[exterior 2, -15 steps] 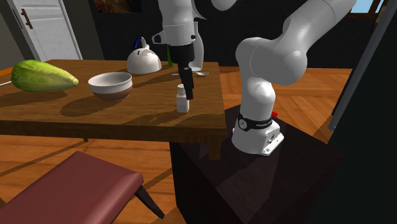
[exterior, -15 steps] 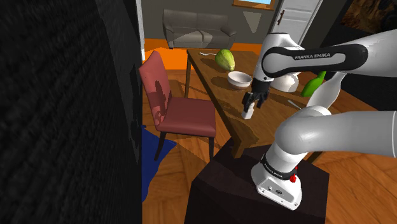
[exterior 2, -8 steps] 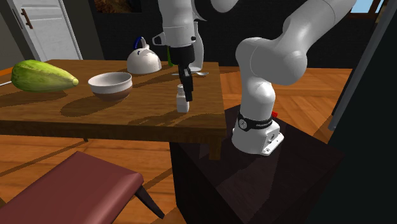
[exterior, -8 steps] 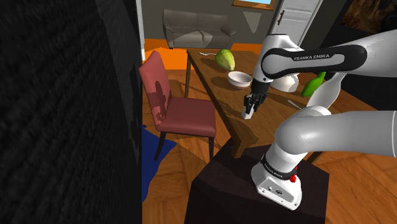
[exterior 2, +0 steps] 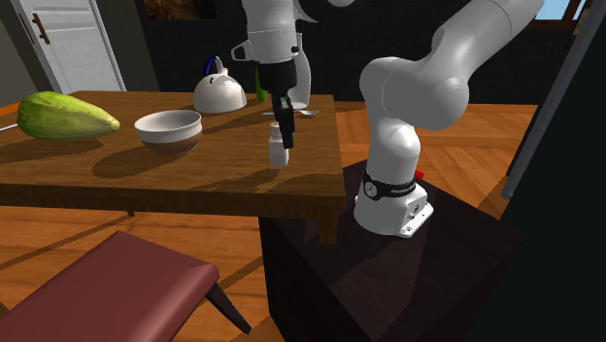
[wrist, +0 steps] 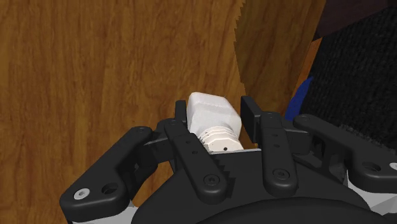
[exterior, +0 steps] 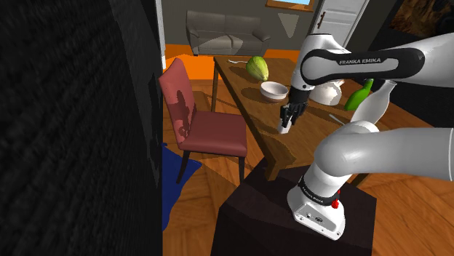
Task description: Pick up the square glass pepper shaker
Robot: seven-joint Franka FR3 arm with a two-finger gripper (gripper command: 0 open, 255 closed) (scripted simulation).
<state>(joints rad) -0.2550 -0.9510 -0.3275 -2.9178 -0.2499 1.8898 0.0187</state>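
Although only a slight lift shows yet, the grasp looks made: the end effector [wrist: 215, 109] points straight down and is clamped on the pepper shaker [exterior 2: 278, 153] — a small white, square-bodied bottle with a ribbed neck — with its fingers [wrist: 249, 113] pressed to opposite sides. The shaker is upright near the right end of the counter [exterior 2: 194, 167] in the second exterior view, close to the edge by the stand and well right of the bowl [exterior 2: 168, 130]. Its base has just cleared the wood. Reaching and gripping appear done; raising it plainly off the counter is left.
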